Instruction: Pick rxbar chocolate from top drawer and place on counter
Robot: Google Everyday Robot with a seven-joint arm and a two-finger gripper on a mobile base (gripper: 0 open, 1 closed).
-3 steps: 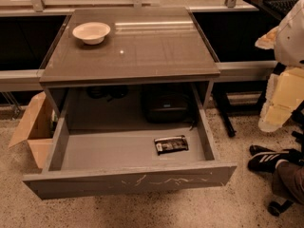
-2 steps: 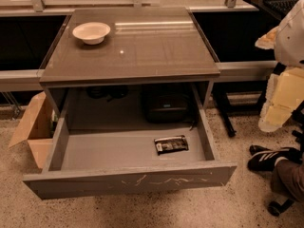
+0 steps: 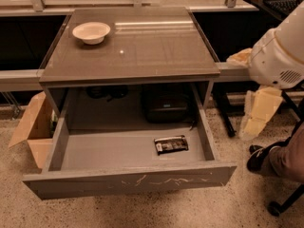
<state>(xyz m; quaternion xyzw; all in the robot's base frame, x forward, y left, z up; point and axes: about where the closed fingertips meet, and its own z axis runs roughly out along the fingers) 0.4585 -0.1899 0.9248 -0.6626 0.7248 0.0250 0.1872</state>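
Counted: one top drawer (image 3: 128,179), standing wide open, grey, with white scratches across the front panel. Inside, one rxbar chocolate (image 3: 171,145), lying flat on the drawer floor toward the right front, near the right wall but not touching it, black wrapper with pale label marks facing up.

Above, one counter (image 3: 156,46), glossy brown-grey, bearing one white bowl (image 3: 91,32) near the far left corner. Under the counter and in the back of the drawer, one large black bag (image 3: 166,103), plus a darker shape to its left, too dim to name. On the floor at left, one tan cardboard box (image 3: 33,127), flaps open, just beside the drawer's left wall.

At the right edge, one white arm housing (image 3: 280,51), and below it one gripper (image 3: 259,115), cream-coloured, hanging outside the drawer, to the right of the counter's right leg and well apart from the rxbar chocolate. It is fully open, with nothing in its grasp.

At the lower right, one person's leg (image 3: 289,158) with one black shoe (image 3: 259,158), and one chair caster (image 3: 274,208) on the speckled floor.
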